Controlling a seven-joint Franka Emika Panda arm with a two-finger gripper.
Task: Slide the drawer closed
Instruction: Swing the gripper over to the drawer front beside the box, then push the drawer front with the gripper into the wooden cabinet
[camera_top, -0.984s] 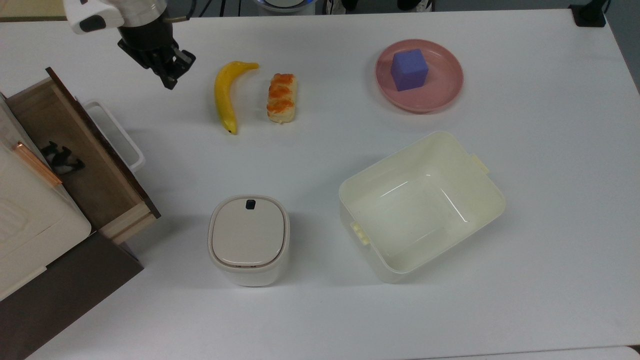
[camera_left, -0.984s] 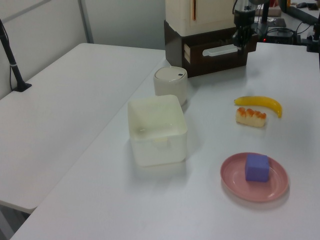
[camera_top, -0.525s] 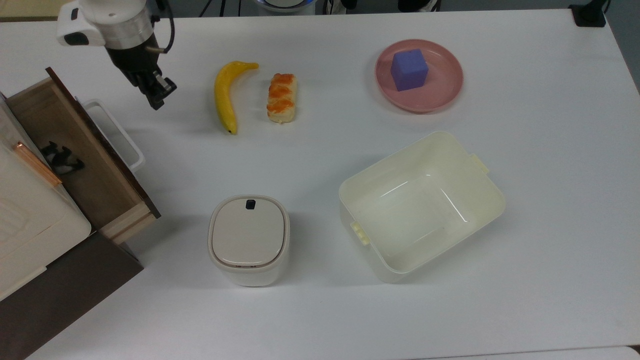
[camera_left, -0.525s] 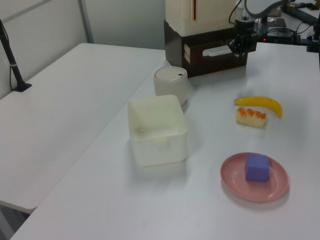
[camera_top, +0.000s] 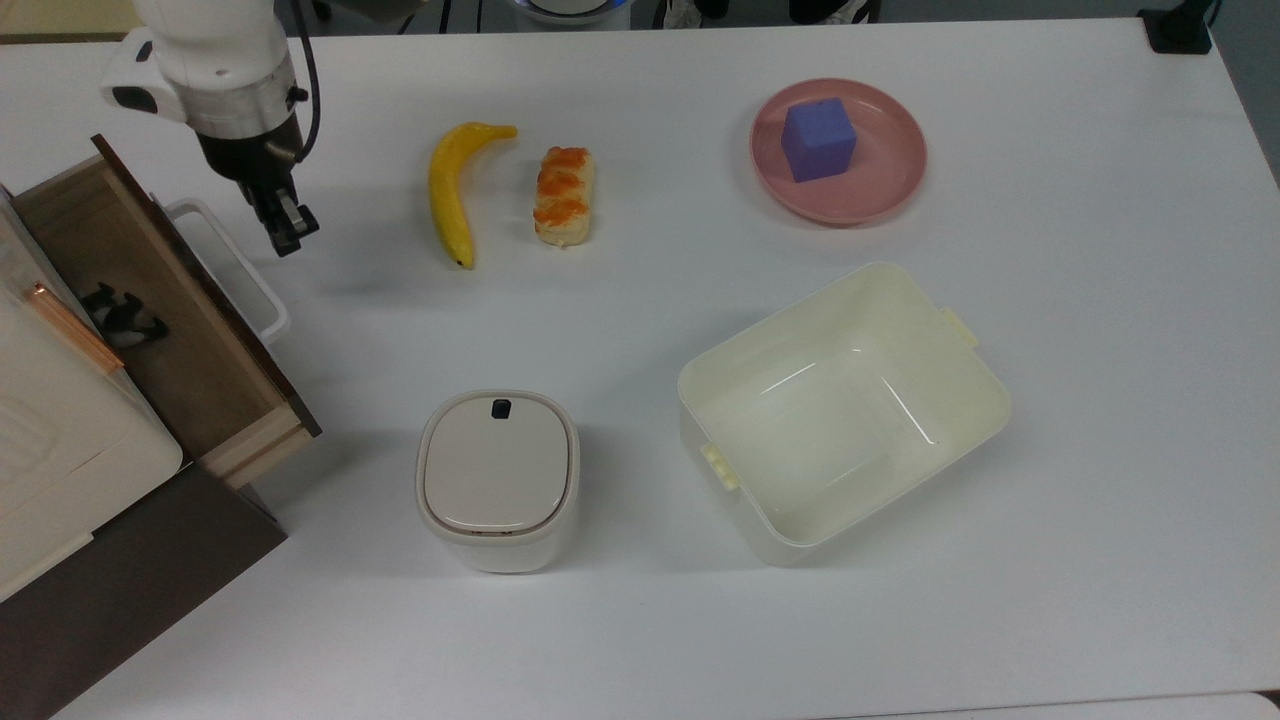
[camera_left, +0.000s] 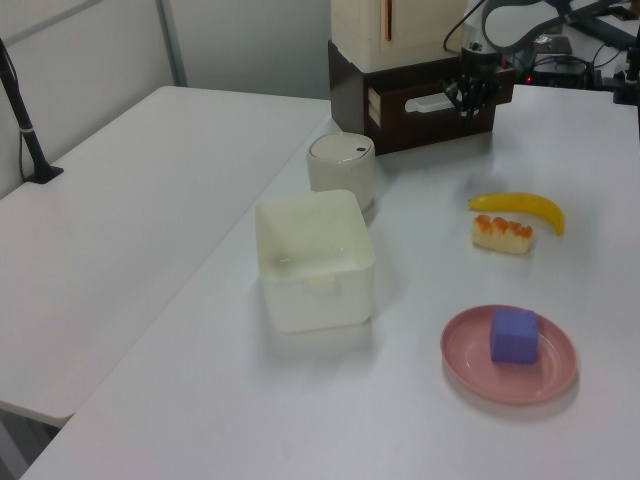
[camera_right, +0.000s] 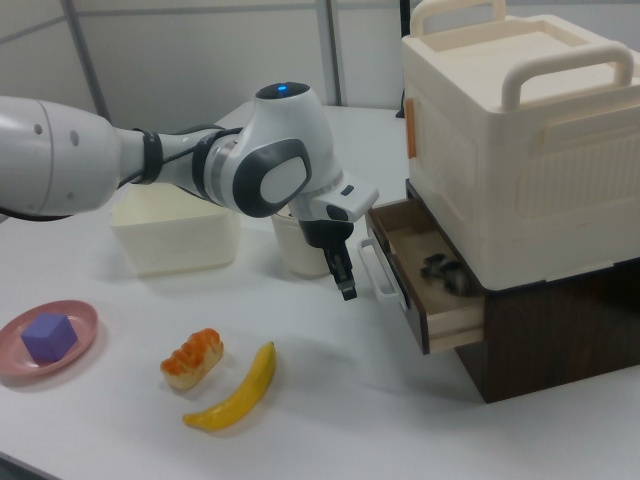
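Jaws are pressed shut with nothing between them. In the last second they have come down and moved away from the banana side toward the drawer, and the tips have turned to point down at the bench (camera_top: 640, 620).

Closest to the jaws is the white loop handle (camera_top: 238, 268) on the drawer's front. The tips hang just beside it, in front of it, but do not look like they touch it yet. In the right view the handle (camera_right: 377, 268) sits just to the right of the tips.

Behind the handle is the drawer (camera_top: 150, 300) itself. It has not moved at all. It sticks well out of the brown cabinet (camera_top: 130, 600), wide open, and a small dark thing (camera_top: 122, 312) lies inside it.

So the arm (camera_top: 215, 70) seems to be lining up for a push. The closing part has not begun. Shut jaws make a good blunt pusher, and the next move would likely be to press on the dark front panel or the handle and shove the drawer straight in.

A little way off on the other side of the jaws lie the banana (camera_top: 450, 190) and the bread (camera_top: 563, 195). Farther out stands the white lidded bin (camera_top: 497, 480). Farthest away are the cream tub (camera_top: 845, 410) and the pink plate (camera_top: 890, 180) with the purple cube (camera_top: 818, 138). None of these are in the way.
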